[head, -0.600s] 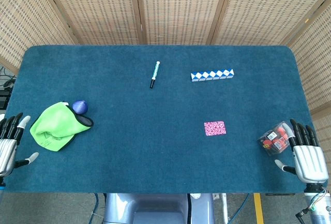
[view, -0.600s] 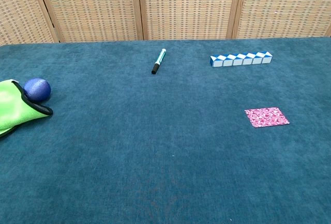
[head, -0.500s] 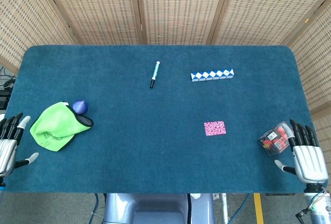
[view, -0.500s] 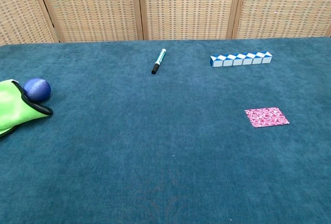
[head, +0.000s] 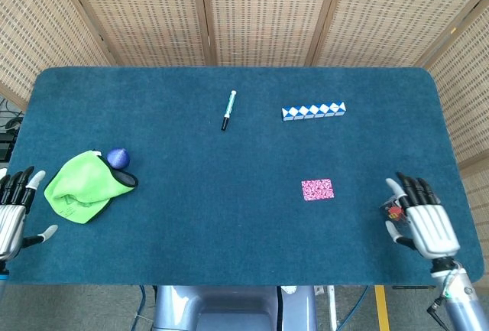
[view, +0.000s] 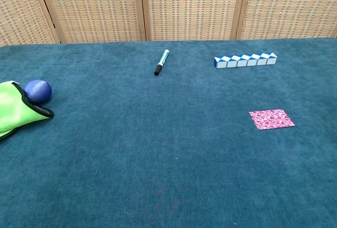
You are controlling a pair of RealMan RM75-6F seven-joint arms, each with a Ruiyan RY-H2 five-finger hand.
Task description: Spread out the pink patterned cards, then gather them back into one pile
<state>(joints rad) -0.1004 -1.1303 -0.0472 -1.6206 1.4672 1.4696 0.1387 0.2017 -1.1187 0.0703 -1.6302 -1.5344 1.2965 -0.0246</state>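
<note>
The pink patterned cards (head: pixel 317 189) lie in one neat pile on the blue cloth, right of centre; the chest view has the pile (view: pixel 271 119) at its right side. My right hand (head: pixel 422 222) hovers half open at the table's right front, a hand's width to the right of the pile. It now covers most of a small clear box with red pieces (head: pixel 393 210). At the left front edge my left hand (head: pixel 13 212) stays open, far from the cards. Neither hand appears in the chest view.
A green cloth (head: pixel 80 187) with a blue ball (head: pixel 118 157) beside it lies at the left. A teal marker (head: pixel 228 110) and a blue-and-white block strip (head: pixel 313 111) sit toward the back. Wicker screens stand behind the table (head: pixel 229 224).
My right hand has moved left and slightly up the table, coming over the small clear box. The cards and my left hand have not moved.
</note>
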